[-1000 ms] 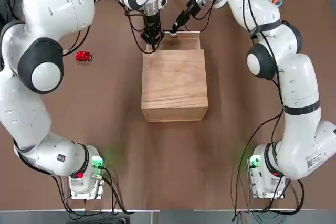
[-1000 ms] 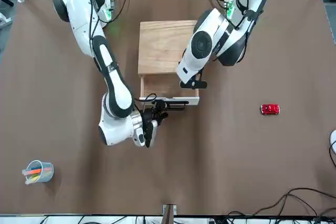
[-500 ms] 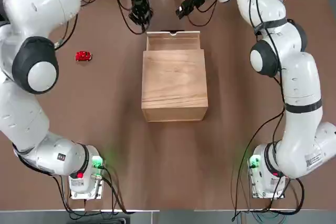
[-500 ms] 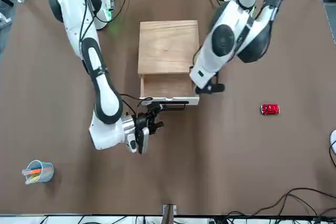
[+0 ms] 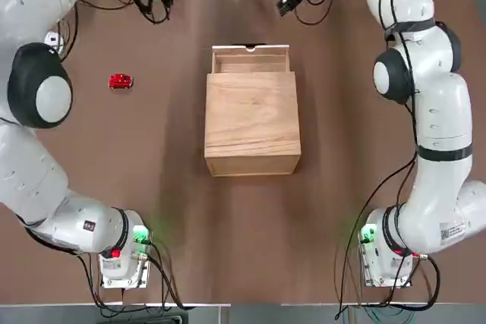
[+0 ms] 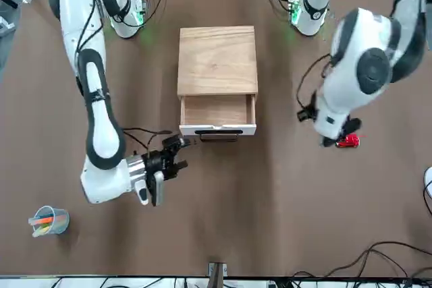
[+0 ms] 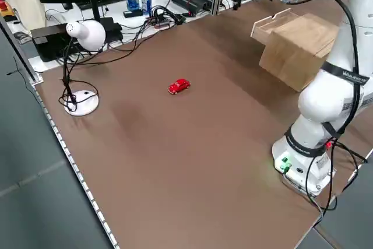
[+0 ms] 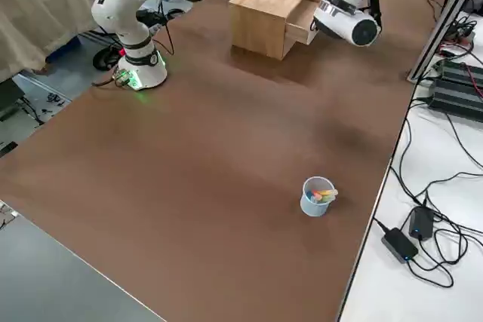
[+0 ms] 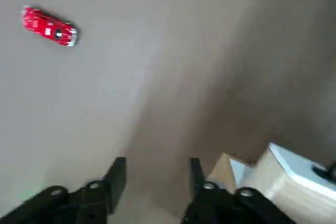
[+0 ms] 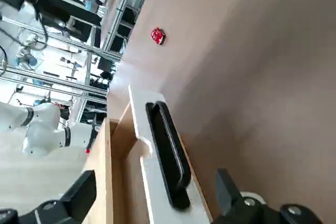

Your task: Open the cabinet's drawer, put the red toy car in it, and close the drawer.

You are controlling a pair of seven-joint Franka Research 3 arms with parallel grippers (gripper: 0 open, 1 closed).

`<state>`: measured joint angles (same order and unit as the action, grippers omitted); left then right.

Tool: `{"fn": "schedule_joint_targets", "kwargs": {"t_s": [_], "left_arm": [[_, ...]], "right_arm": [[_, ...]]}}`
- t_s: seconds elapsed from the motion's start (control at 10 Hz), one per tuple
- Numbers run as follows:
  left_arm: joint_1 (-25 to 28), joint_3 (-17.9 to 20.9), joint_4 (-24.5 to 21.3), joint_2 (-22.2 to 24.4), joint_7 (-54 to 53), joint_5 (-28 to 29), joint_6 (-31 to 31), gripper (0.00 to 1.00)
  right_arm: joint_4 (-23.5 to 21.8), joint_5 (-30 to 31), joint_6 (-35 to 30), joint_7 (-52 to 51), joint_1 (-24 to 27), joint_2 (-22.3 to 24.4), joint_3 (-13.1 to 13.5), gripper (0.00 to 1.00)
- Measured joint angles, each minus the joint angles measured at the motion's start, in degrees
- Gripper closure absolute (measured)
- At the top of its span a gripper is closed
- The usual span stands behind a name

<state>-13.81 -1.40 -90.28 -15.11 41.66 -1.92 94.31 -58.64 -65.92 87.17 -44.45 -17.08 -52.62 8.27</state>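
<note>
The cabinet (image 5: 251, 122) stands mid-table with its drawer (image 5: 250, 58) pulled out on the far side, its tray bare and its black handle (image 10: 168, 153) facing away from me. On the mat to the cabinet's left lies the red toy car (image 5: 120, 81), which the left wrist view also catches (image 9: 49, 25). My left gripper (image 5: 154, 11) hovers near the car, open and holding nothing. Beyond the drawer's right corner, my right gripper (image 5: 289, 4) is open wide and just as bare, looking back at the handle.
A cup of coloured pens (image 6: 48, 220) stands near the far edge on my right side. A white desk lamp (image 7: 81, 33) and cables sit on the table near its far left corner. Part of the lamp's white base (image 6: 428, 183) shows at the far left.
Both grippers have drawn back from the drawer front, the left one swinging far to the left and opening, the right one rising away to the right. The drawer stays pulled out.
</note>
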Motion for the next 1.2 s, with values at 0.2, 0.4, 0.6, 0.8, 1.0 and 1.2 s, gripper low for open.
{"fn": "schedule_joint_targets", "kwargs": {"t_s": [0.2,0.4,0.6,0.8,1.0,1.2], "left_arm": [[0.65,7.52,-1.83,0.52,1.68,-0.06,2.27,0.07],[1.12,14.08,-7.8,1.87,5.75,-0.54,11.39,0.0],[1.67,19.05,-16.0,4.59,7.16,-2.93,19.44,0.0],[1.91,23.09,-20.95,5.83,7.55,-6.76,23.72,0.0],[2.31,25.06,-24.52,4.74,8.23,-9.18,28.93,0.0],[3.51,25.14,-25.59,1.31,9.84,-12.27,32.92,0.0]], "right_arm": [[0.26,4.57,-5.92,3.52,-0.08,2.54,6.48,0.0],[0.47,12.36,-7.0,9.98,-0.19,5.54,8.99,0.0],[0.54,18.91,-6.93,19.49,-0.44,8.55,9.37,0.0],[0.59,21.87,-6.98,27.27,-0.61,10.55,9.56,0.0],[0.77,26.59,-7.03,31.05,-1.3,13.47,9.56,0.0],[0.76,29.75,-7.24,32.39,-2.24,16.44,9.56,0.0]]}}
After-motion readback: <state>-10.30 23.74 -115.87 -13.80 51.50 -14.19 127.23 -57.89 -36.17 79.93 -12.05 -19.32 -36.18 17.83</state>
